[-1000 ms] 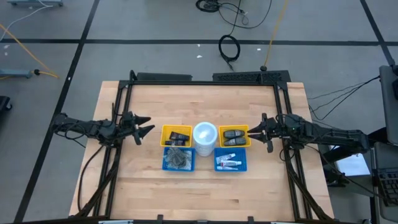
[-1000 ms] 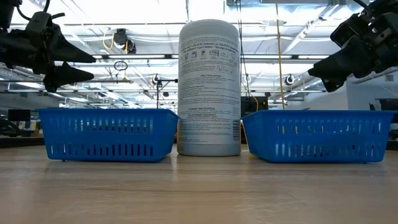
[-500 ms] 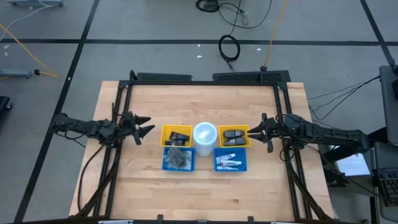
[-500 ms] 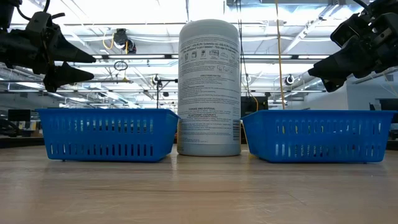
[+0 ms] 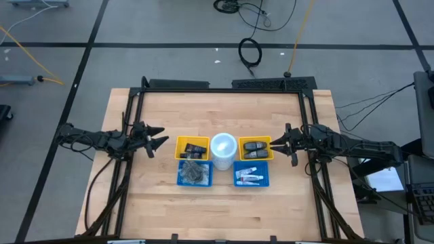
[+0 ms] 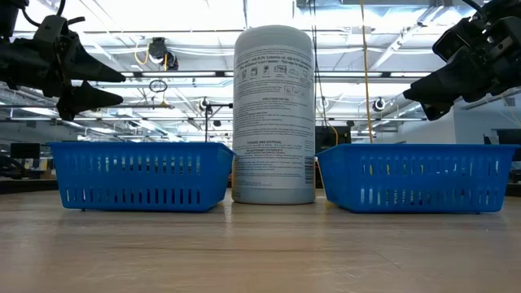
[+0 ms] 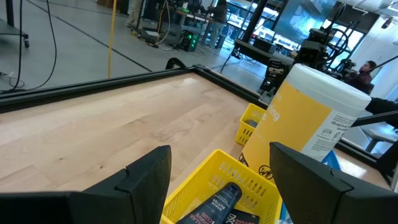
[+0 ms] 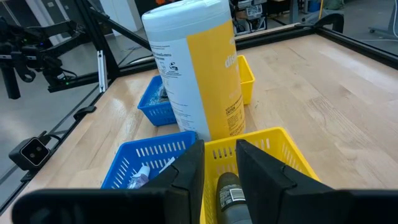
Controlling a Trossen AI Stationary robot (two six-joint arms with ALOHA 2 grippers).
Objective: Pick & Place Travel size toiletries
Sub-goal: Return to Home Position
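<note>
A pale wooden table [image 5: 224, 108] is standing on a grey floor strewn with cables, and a white canister with a yellow label [image 5: 223, 147] is rising upright at its middle. Four small bins are crowding around it. The little white tubes [image 5: 249, 178] are lying flat in the blue bin [image 5: 265, 181] on the right arm's side, beside the canister. Behind it, a yellow bin [image 5: 240, 149] is holding dark oblong toiletry bottles. The left gripper [image 5: 160, 137] is hovering above the table just outside the other yellow bin [image 5: 179, 142], its fingers spread wide and holding nothing. The right gripper [image 5: 281, 143] is hanging just outside its yellow bin, its fingers showing only a narrow gap and gripping nothing.
</note>
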